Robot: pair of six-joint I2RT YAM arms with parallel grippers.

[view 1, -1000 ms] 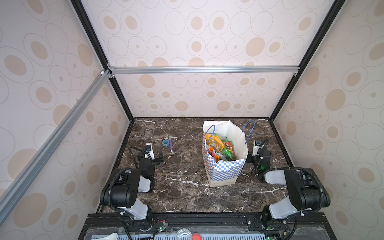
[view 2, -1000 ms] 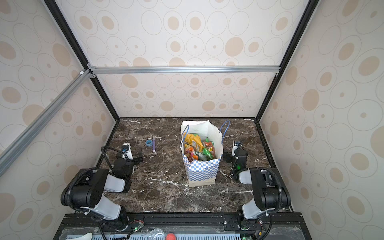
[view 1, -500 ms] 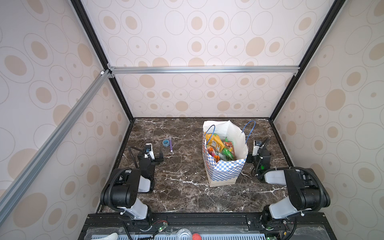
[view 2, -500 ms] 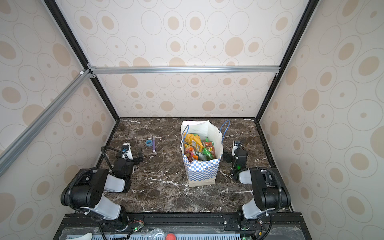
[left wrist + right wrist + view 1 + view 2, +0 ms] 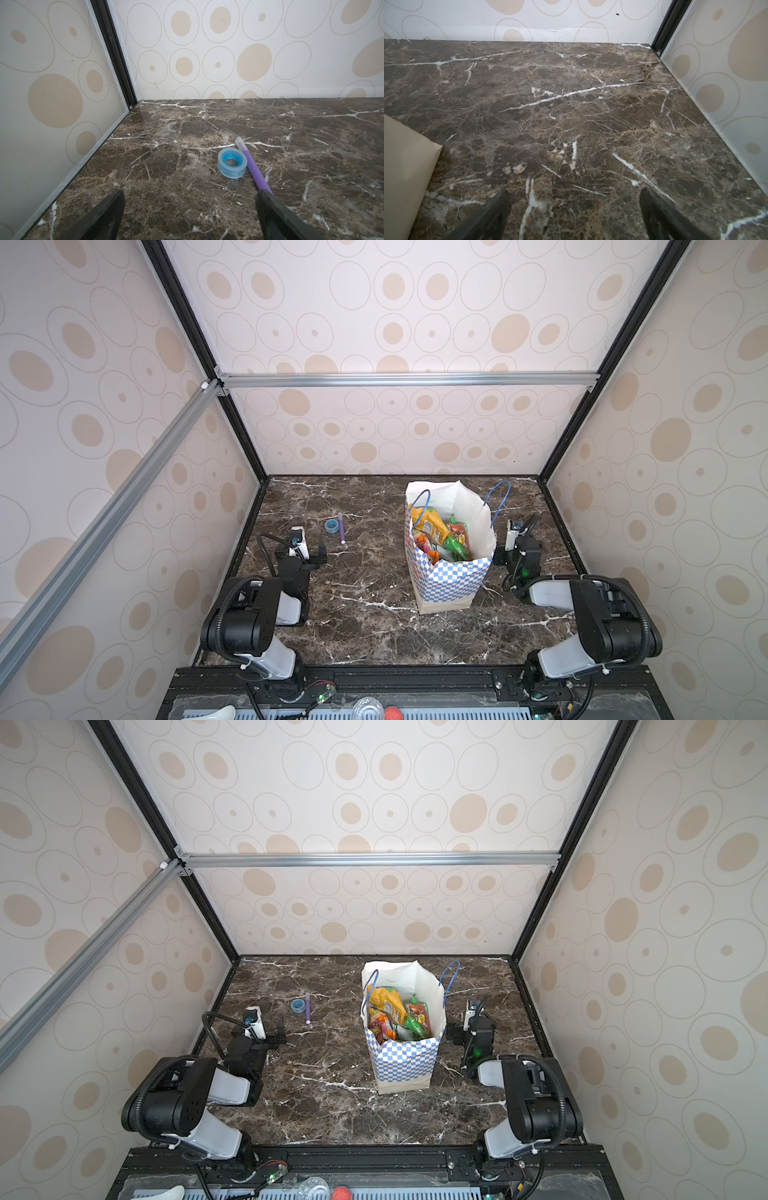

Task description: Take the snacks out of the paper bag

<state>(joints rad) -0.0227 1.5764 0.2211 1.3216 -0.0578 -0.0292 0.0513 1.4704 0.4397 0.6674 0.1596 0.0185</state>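
The paper bag (image 5: 449, 585) (image 5: 405, 1060) stands upright right of the middle in both top views, checkered blue and white, mouth open, blue cord handles up. Several crinkly snacks (image 5: 436, 533) (image 5: 397, 1019), yellow, orange, red and green, fill it to near the rim. My left gripper (image 5: 307, 556) (image 5: 266, 1031) (image 5: 191, 193) is held above the marble, well left of the bag, open and holding nothing. Just right of the bag my right gripper (image 5: 517, 551) (image 5: 469, 1029) (image 5: 575, 190) is also open and empty. The right wrist view catches the bag's tan base (image 5: 406, 162).
A small blue tape roll (image 5: 232, 164) (image 5: 331, 524) and a purple pen (image 5: 254, 168) (image 5: 341, 529) lie side by side just ahead of my left gripper; the pen's near end passes behind one fingertip. Patterned walls close in the dark marble table (image 5: 365, 605) on three sides.
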